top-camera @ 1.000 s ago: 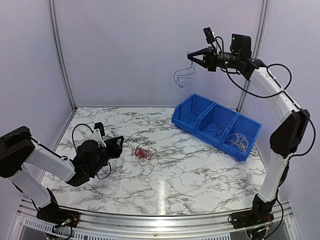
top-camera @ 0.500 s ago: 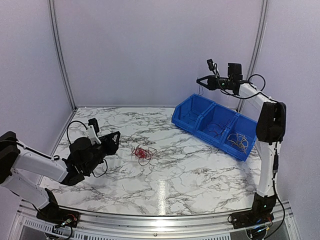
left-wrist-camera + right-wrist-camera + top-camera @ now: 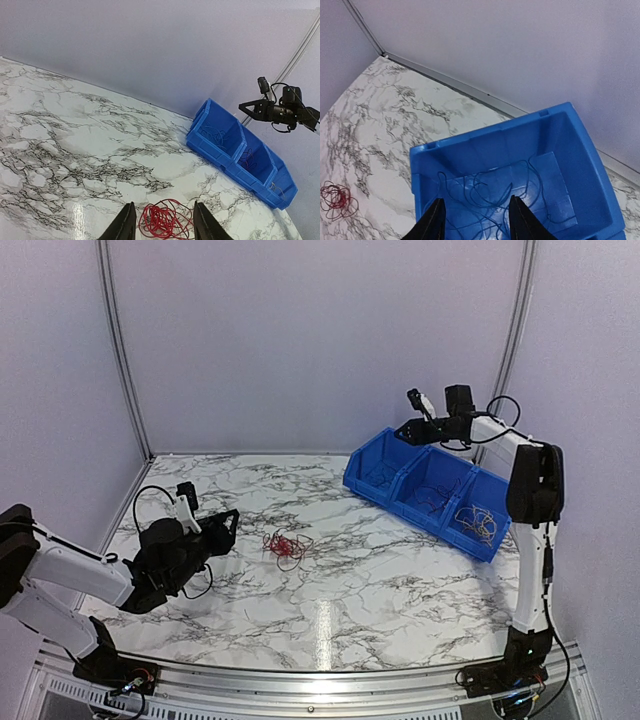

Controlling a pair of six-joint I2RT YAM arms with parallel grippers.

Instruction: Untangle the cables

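Note:
A red tangle of cables [image 3: 285, 545] lies on the marble table, mid-left. My left gripper [image 3: 225, 525] hovers low just left of it, open and empty. In the left wrist view the red tangle [image 3: 166, 220] shows between the two dark fingertips [image 3: 126, 225], a short way ahead of them. My right gripper [image 3: 405, 430] hangs above the left compartment of the blue bin [image 3: 455, 532], open with nothing in it. Loose blue cables [image 3: 510, 195] lie on that compartment's floor, below the right gripper [image 3: 475, 220].
The blue bin [image 3: 490, 131] has three compartments and stands at the back right, angled. Its middle one holds dark red cables [image 3: 432, 498], the right one yellowish cables [image 3: 478, 523]. White booth walls close in the table at the back and sides.
The right arm came down from high up, where it held a dangling cable, to just over the bin. Its gripper opened and the cable dropped in. The left arm shifted slightly.

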